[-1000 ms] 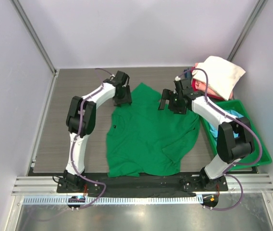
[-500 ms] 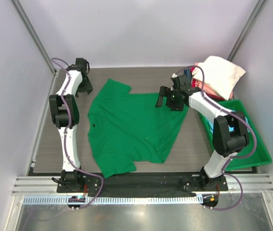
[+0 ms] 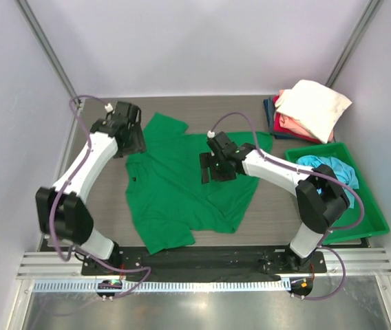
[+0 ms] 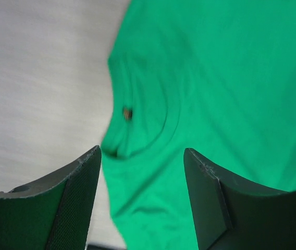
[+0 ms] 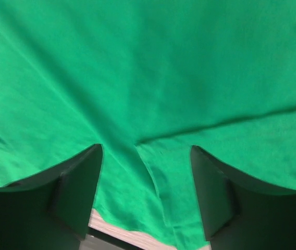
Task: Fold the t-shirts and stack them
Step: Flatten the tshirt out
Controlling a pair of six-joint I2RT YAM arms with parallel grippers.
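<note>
Top view: grey wood-grain table (image 3: pixel 202 110) between plain white walls (image 3: pixel 216 48); green t-shirt (image 3: pixel 182 192) lay spread on the table's middle, hem toward the right; left gripper (image 3: pixel 133 141) stood at the shirt's far left shoulder; right gripper (image 3: pixel 213 168) stood over the shirt's middle; far right corner held a stack, cream t-shirt (image 3: pixel 316 103) on top, pink-red t-shirt (image 3: pixel 286 125) under it, navy t-shirt (image 3: pixel 270 104) showing at the left and front edges; green bin (image 3: pixel 319 147) sat just nearer than the stack, light blue t-shirt (image 3: pixel 330 167) crumpled inside.

Left wrist view: fingers (image 4: pixel 80 198) set wide apart, nothing between them; shirt collar (image 4: pixel 132 135) lay below the gap, bare table to the left.

Right wrist view: fingers (image 5: pixel 75 187) set wide apart, gripping nothing; creased green cloth filled the view beneath them.
</note>
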